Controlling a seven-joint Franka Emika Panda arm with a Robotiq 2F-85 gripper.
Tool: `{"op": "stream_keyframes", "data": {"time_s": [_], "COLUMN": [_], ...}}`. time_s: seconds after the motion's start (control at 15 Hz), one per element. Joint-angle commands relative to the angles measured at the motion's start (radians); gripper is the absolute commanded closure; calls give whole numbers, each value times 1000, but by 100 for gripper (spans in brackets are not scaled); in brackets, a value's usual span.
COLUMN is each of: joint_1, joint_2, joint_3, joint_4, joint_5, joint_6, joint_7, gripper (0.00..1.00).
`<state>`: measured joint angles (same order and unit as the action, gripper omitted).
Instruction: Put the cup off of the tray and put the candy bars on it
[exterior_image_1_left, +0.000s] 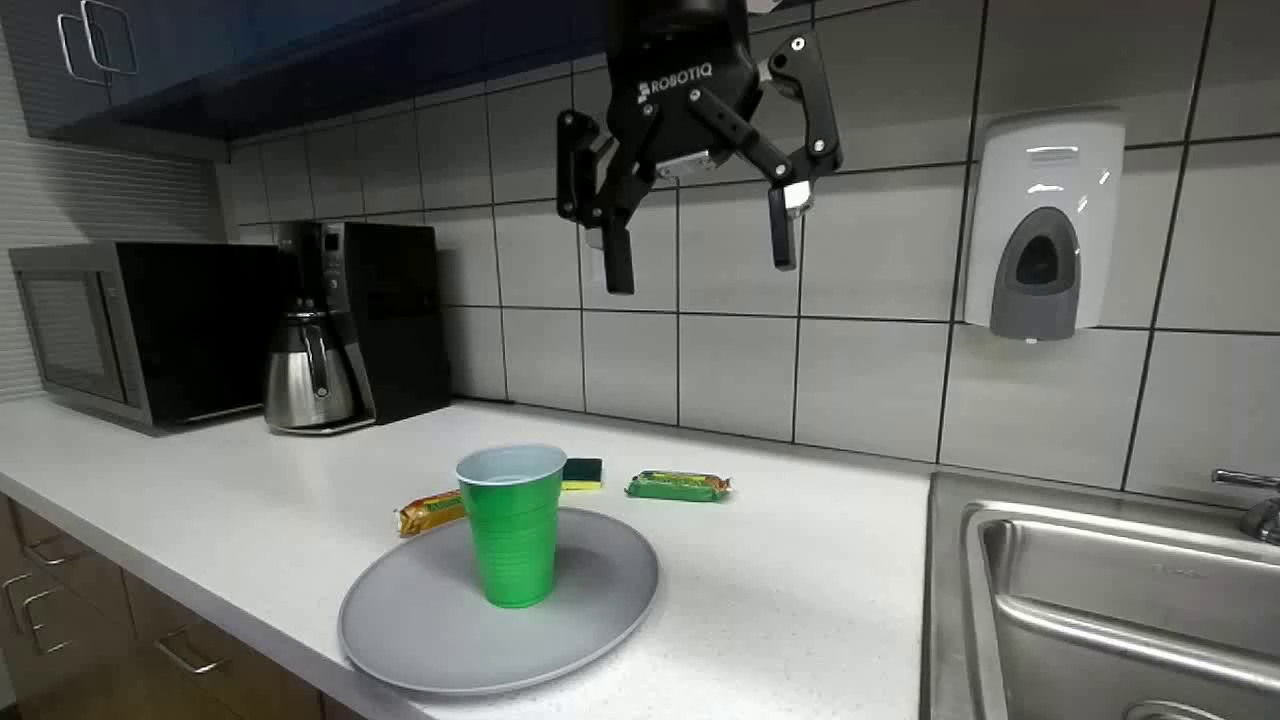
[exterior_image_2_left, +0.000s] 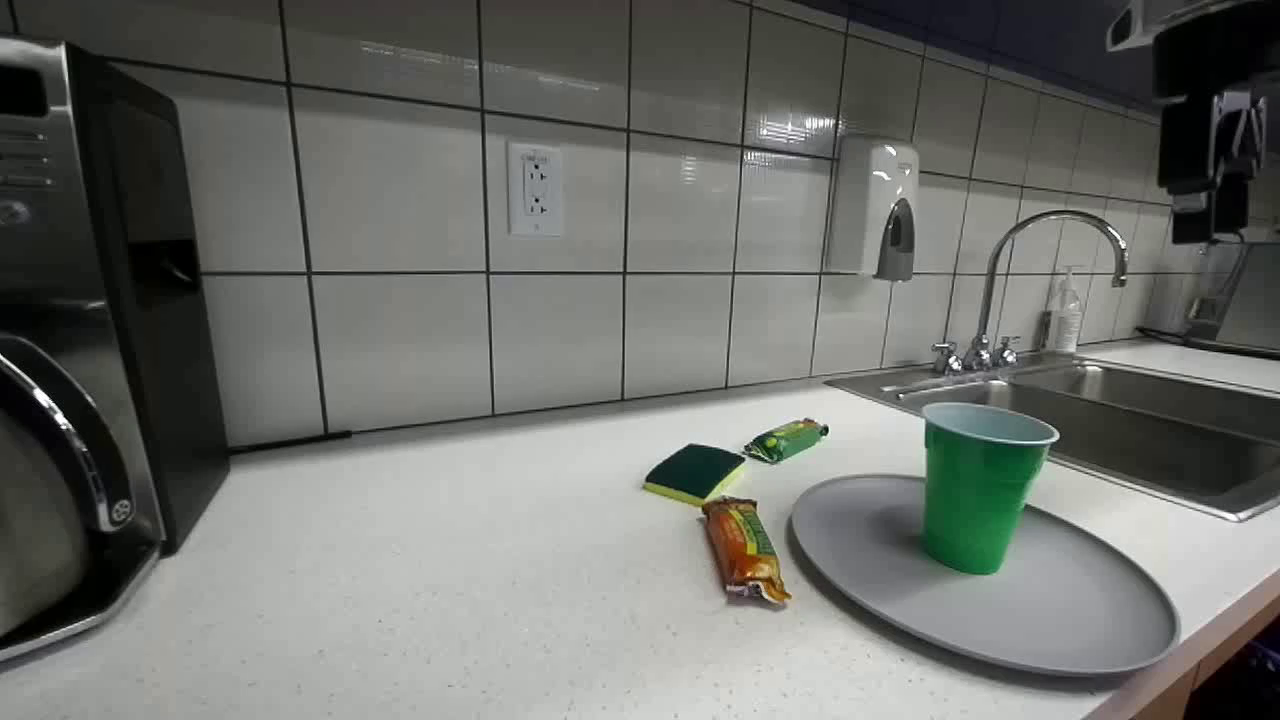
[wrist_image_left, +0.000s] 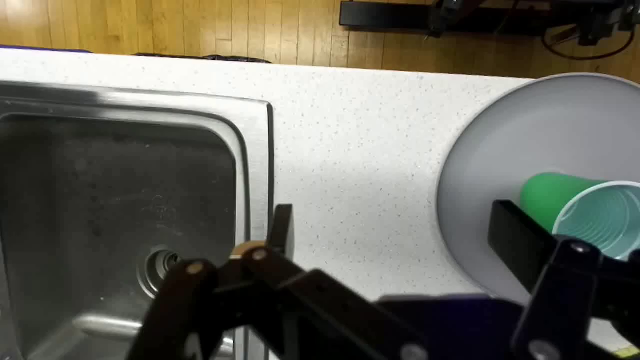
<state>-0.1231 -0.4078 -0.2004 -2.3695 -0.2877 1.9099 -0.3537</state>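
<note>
The green cup (exterior_image_1_left: 515, 540) stands upright on the round grey tray (exterior_image_1_left: 420, 610). Cup (exterior_image_2_left: 975, 510) and tray (exterior_image_2_left: 860, 530) show in both exterior views. In the wrist view the cup (wrist_image_left: 547, 197) and tray (wrist_image_left: 480, 160) are at the right, partly cut off. A gold-orange candy bar (exterior_image_2_left: 745, 550) lies on the counter beside the tray; the cup partly hides it in an exterior view (exterior_image_1_left: 425, 514). A green candy bar (exterior_image_1_left: 680, 486) lies farther back, also here (exterior_image_2_left: 787, 440). A second green bar is not in view. My gripper (exterior_image_1_left: 702, 278) is open and empty, high above the counter (wrist_image_left: 393, 206).
A green-and-yellow sponge (exterior_image_2_left: 695, 473) lies between the bars. A steel sink (exterior_image_1_left: 1120, 600) is set into the counter. A coffee maker (exterior_image_1_left: 370, 320) and microwave (exterior_image_1_left: 150, 330) stand at the far end. A soap dispenser (exterior_image_1_left: 1045, 225) hangs on the tiled wall.
</note>
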Motion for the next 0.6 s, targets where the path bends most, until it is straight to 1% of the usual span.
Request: {"op": "stream_keyframes", "data": {"time_s": [0.0,0.13,0.53], "joint_1": [-2,-1,23], "joint_2": [1,-2,-2], "joint_3": [2,12,37], "joint_4": [1,-8,-28], "joint_5": [1,-14,-8], "joint_6": [-2,8,36], "joint_7": [-1,12,23], "gripper": [0,0,0]}}
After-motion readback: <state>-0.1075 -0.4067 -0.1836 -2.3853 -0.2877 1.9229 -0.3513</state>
